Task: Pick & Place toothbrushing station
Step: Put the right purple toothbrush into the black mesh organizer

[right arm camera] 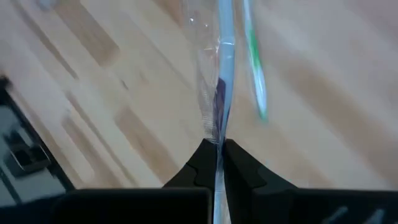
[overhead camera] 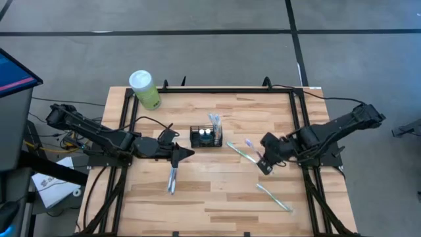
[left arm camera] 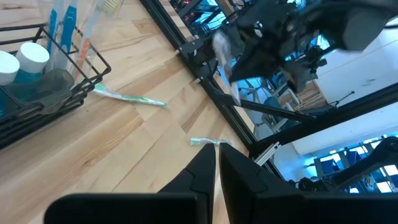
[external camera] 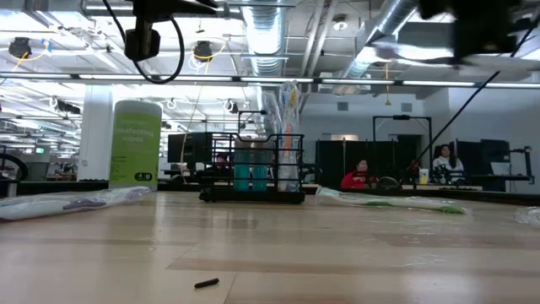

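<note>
Right of the caddy (overhead camera: 206, 136) sitting mid-counter (overhead camera: 217, 197), the right hand (overhead camera: 264, 164) is pinching what looks like a wrapped toothbrush (right arm camera: 219, 93) by its slippery film, risking a drop, while the left hand (overhead camera: 187, 153) is waiting clenched and empty.

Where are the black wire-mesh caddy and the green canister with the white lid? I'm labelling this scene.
black wire-mesh caddy (overhead camera: 205, 137): high view, on its mesh body at the table's middle.
green canister with white lid (overhead camera: 143, 83): high view, on its lid, at the far-left corner.
</note>
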`<state>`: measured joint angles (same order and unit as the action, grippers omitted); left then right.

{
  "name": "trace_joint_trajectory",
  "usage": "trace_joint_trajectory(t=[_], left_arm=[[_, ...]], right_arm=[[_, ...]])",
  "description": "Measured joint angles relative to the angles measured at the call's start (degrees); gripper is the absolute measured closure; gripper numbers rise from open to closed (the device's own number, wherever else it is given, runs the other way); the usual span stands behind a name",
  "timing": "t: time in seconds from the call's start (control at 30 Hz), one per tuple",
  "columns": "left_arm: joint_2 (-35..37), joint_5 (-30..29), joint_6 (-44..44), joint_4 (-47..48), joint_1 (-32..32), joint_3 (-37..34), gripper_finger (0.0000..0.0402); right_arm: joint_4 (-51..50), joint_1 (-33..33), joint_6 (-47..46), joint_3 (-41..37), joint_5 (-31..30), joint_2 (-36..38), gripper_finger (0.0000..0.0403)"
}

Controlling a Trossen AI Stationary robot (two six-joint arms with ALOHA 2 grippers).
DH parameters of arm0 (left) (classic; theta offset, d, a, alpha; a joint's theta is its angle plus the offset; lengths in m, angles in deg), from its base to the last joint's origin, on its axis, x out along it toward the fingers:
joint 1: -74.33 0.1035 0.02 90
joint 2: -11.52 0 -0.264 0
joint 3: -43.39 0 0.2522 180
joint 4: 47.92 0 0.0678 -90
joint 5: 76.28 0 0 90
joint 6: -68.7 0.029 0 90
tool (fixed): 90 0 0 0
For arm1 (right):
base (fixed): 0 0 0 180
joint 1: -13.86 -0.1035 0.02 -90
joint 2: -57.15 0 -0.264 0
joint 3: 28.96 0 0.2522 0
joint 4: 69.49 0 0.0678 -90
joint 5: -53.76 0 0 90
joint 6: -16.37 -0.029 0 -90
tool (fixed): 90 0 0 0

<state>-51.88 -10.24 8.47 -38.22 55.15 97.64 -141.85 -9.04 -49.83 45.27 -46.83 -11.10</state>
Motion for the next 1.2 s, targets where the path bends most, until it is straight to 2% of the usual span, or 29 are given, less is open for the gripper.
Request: trace_joint_trajectory(t=[0.13,0.27,0.37,0.43,0.67,0.73,0.83,0.93,1.03,1.2], left_arm=[[0.0,0.02,0.1,-0.05,0.0,0.0,0.0385],[0.01,0.04,2.32,-0.13,0.02,0.0,0.0385],[0.0,0.04,3.19,-0.16,0.32,0.0,0.0385],[0.01,0.04,4.14,-0.17,0.57,0.0,0.0385],[0.0,0.04,4.7,-0.17,0.68,0.0,0.0385],[0.0,0.04,4.7,-0.17,0.68,0.0,0.0385],[0.0,0.09,4.72,-0.15,0.68,0.0,0.0385],[0.02,0.36,4.75,-0.14,0.68,0.0,0.0385],[0.01,0.43,4.92,-0.13,0.68,0.0,0.0385],[-0.59,-1.06,4.47,-0.05,0.91,-0.1,0.0385]], right_arm=[[-6.97,-5.49,-8.63,-0.02,1.68,-0.42,0.0399],[-11.75,-7.28,-14.48,-0.05,5.87,-0.41,0.0399],[-16.67,-10.44,-14.62,-0.05,7.2,-0.41,0.0399],[-21.02,-12.08,-14.43,-0.07,11.33,-0.38,0.0399],[-23.61,-13.28,-10.89,-0.05,19.46,0.0,0.04],[-23.5,-12.25,-9.32,-0.05,21.81,0.0,0.0399],[-22.96,-10.77,-9.05,-0.07,22.21,-0.45,0.0397],[-18.3,-9.22,-7.27,0.01,26.7,-0.42,0.0397],[-15.45,-8.04,-9.67,1.23,19.31,-0.07,0.0397],[-1.56,-3.77,-5.17,2.53,9.12,0.45,0.04]])
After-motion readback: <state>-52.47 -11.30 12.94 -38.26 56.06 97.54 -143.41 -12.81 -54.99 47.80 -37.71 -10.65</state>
